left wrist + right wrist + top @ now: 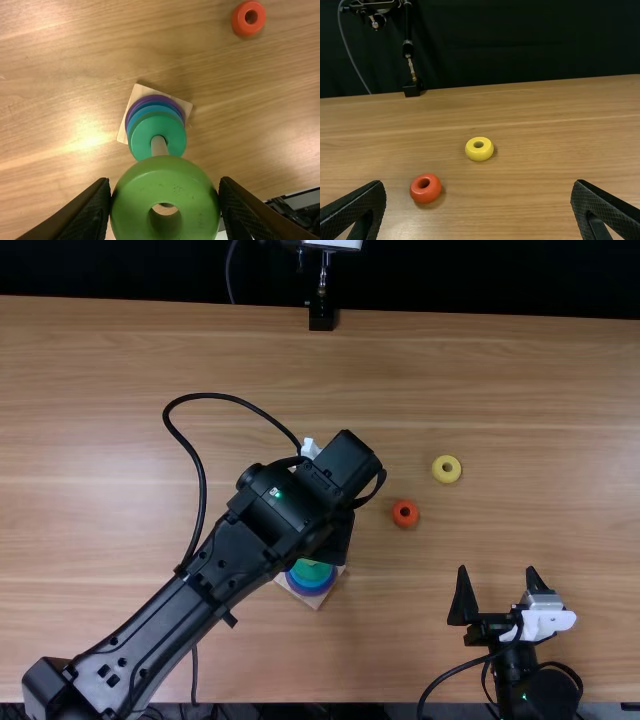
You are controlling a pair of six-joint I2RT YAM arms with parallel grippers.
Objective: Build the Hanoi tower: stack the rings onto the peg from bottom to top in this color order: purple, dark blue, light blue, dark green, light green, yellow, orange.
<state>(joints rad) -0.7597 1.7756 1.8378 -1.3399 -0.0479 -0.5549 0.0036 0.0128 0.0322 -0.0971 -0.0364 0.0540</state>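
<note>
My left gripper (335, 540) is over the wooden base (317, 602) in the top view. In the left wrist view the left gripper (165, 192) is shut on the light green ring (132, 200), held above the peg (159, 146). Around the peg lie the dark green ring (145, 135), the light blue ring (131, 126), a dark blue one and the purple ring (159, 97). My right gripper (498, 580) stands open at the near right; in the right wrist view the right gripper (478, 200) has nothing between its fingers.
The orange ring (405, 514) and yellow ring (447, 469) lie flat on the table (540, 420), right of the base. A black stand (322, 318) is at the far edge. A cable loops beside the left arm.
</note>
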